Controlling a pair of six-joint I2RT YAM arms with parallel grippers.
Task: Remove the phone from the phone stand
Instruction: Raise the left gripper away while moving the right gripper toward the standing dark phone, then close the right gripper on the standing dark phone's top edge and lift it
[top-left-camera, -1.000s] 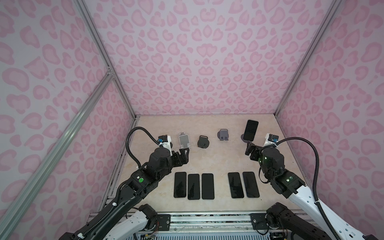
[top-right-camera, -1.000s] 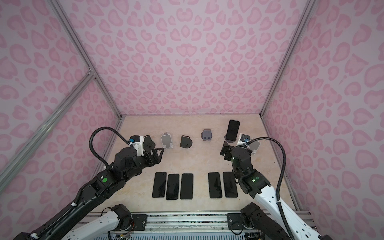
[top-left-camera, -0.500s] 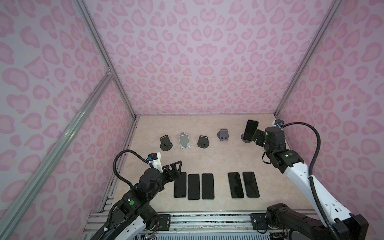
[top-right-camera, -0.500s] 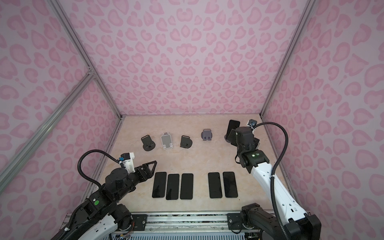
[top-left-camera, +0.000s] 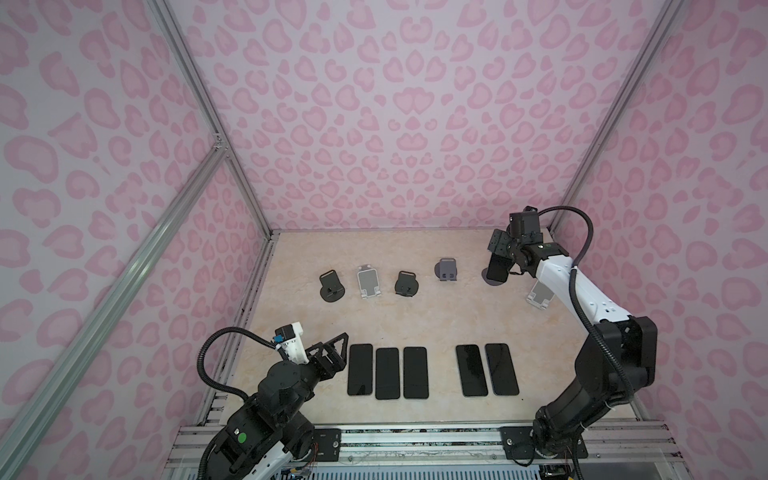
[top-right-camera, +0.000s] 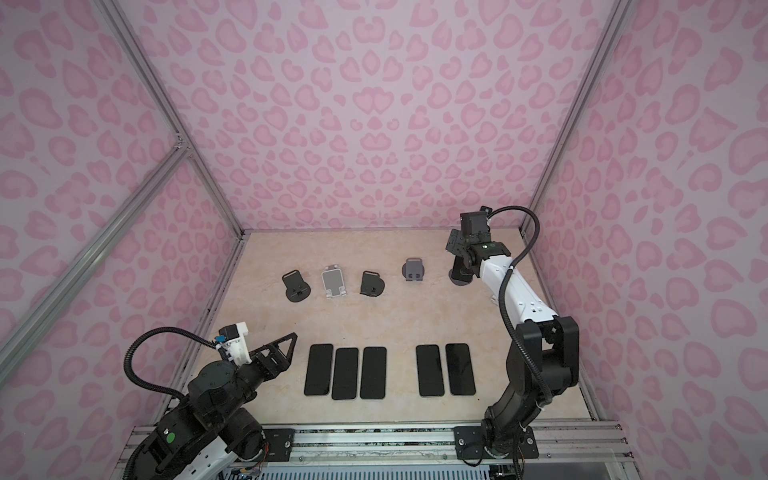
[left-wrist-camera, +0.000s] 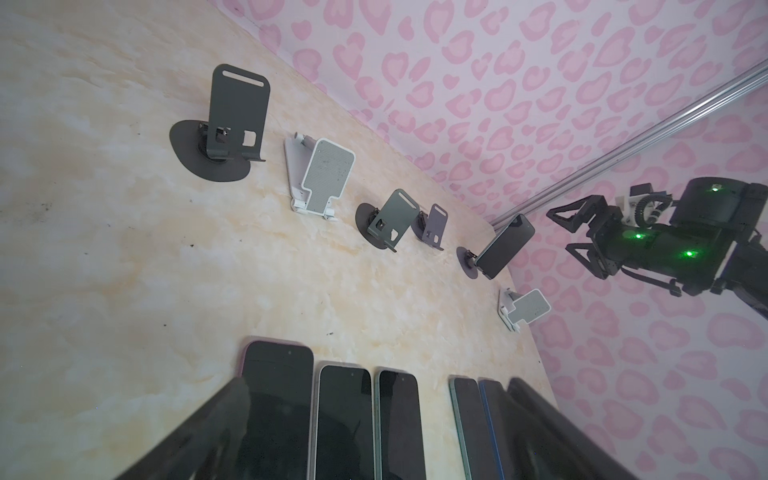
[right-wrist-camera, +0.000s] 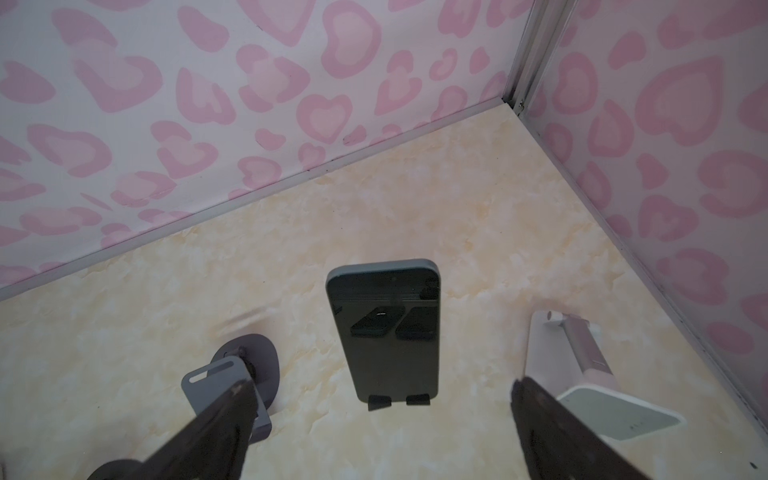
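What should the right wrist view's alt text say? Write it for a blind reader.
A dark phone leans upright on its black-lipped stand, centred between the fingers of the open right gripper, untouched. An empty grey stand flanks it on one side, a white stand on the other.

Both arms are mostly matte black, with chunky rounded joint housings. The right arm (top-left-camera: 611, 374) has a glossy white link (top-left-camera: 582, 297) dotted with a few small dark screws, and a ribbed black cable (top-left-camera: 589, 232) arcs off its wrist — small green lights (left-wrist-camera: 638, 236) glow on its housing. The left arm (top-left-camera: 282, 386) carries a white camera bracket (top-left-camera: 296, 349) with a blue connector (top-left-camera: 283, 332), its own ribbed hose (top-left-camera: 202, 361) and a round green sticker (top-left-camera: 241, 437). Its fingers (top-left-camera: 332, 343) are black triangular trusses.
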